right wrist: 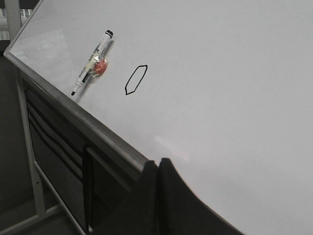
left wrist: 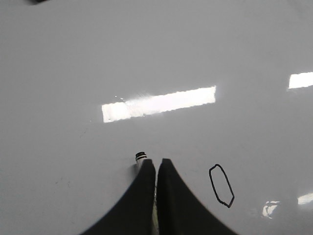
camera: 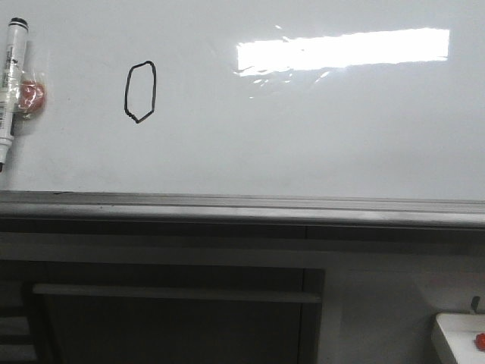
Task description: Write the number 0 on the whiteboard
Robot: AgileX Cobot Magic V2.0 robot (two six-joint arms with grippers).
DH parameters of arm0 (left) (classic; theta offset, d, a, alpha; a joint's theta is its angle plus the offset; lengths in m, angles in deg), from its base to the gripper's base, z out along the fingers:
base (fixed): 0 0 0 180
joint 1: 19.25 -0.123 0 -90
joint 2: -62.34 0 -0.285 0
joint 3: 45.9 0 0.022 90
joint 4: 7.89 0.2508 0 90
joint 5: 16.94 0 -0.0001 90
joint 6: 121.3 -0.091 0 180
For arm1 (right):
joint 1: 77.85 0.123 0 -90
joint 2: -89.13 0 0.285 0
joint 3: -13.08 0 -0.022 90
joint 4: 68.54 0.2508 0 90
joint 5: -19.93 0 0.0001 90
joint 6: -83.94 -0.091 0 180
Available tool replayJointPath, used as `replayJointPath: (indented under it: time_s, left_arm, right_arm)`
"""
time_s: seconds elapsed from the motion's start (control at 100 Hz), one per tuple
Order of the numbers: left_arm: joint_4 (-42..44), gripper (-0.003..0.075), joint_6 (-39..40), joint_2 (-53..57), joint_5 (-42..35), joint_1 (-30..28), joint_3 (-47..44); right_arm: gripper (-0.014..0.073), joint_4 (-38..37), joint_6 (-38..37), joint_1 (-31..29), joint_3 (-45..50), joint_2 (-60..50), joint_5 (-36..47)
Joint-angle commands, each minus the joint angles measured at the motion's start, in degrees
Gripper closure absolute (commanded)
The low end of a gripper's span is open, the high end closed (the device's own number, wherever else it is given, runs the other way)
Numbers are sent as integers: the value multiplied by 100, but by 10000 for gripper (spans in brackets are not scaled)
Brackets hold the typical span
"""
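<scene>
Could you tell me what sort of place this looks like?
Probably an office or lab: a whiteboard with a grey rail, a marker stuck to it beside a hand-drawn 0, and a dark cabinet below.

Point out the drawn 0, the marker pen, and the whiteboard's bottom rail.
number 0 (camera: pixel 141 92): front view, the middle of the black loop.
marker pen (camera: pixel 10 83): front view, the white barrel below the black cap.
whiteboard (camera: pixel 242 203): front view, the grey metal edge rail along its bottom.
</scene>
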Motion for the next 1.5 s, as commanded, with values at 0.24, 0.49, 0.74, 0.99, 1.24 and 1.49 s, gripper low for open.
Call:
replayJointPath:
  time_s: [0.24, 0.49, 0.74, 0.99, 1.24, 1.49]
  left_arm:
    - [-4, 741, 21, -60, -360, -11, 140]
    - [-4, 741, 21, -60, -360, -11, 140]
    - [-1202, 741, -1169, -60, 437, -23, 140]
    - [-2877, 741, -2388, -52, 1312, -1041, 30]
    - [-2840, 741, -2388, 220, 902, -2158, -589]
    - [-2650, 741, -2388, 368, 1044, -2305, -1060]
  right_arm:
    - [654, 18, 24, -10, -143, 33, 311]
    - [654, 18, 24, -10, -143, 33, 311]
    - [654, 18, 24, -10, -143, 33, 311]
    - [654, 18, 24, -10, -143, 33, 311]
    - [654, 18, 24, -10, -143, 33, 311]
    - [654, 18, 24, -10, -143, 33, 296]
